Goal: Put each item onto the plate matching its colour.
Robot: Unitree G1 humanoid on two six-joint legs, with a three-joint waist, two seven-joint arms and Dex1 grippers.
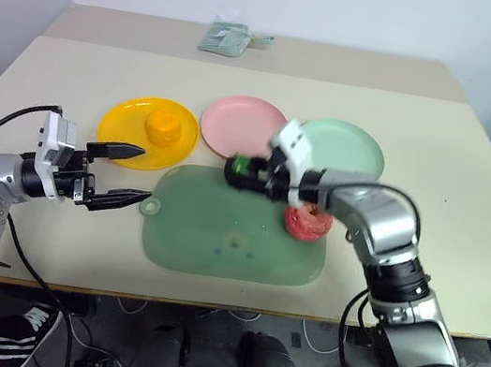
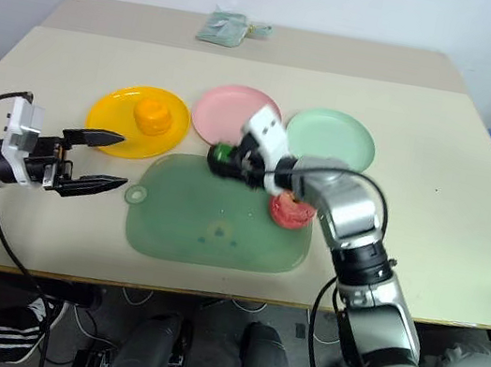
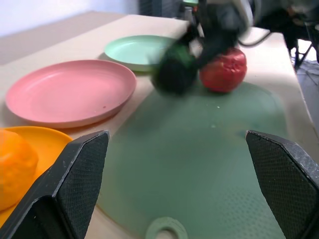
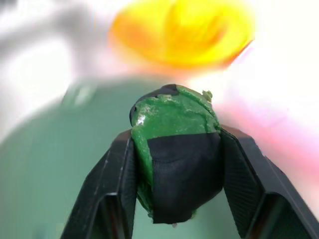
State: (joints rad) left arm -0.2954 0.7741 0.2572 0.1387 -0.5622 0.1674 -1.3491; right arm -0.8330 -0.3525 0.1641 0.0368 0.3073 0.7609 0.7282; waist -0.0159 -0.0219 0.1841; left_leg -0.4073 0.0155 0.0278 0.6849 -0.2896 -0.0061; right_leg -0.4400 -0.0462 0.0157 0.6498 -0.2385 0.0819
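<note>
My right gripper is shut on the dark green lumpy vegetable and holds it just above the far edge of the green cutting mat. The red-pink apple lies on the mat's right side, near the pale green plate. Between that plate and the yellow plate lies the pink plate. A yellow-orange fruit rests on the yellow plate. My left gripper hovers open and level at the table's left, between the yellow plate and the mat, holding nothing.
A folded pale green cloth lies at the far edge of the beige table. The mat has a small ring tab at its left side. Bare table surface lies right of the green plate.
</note>
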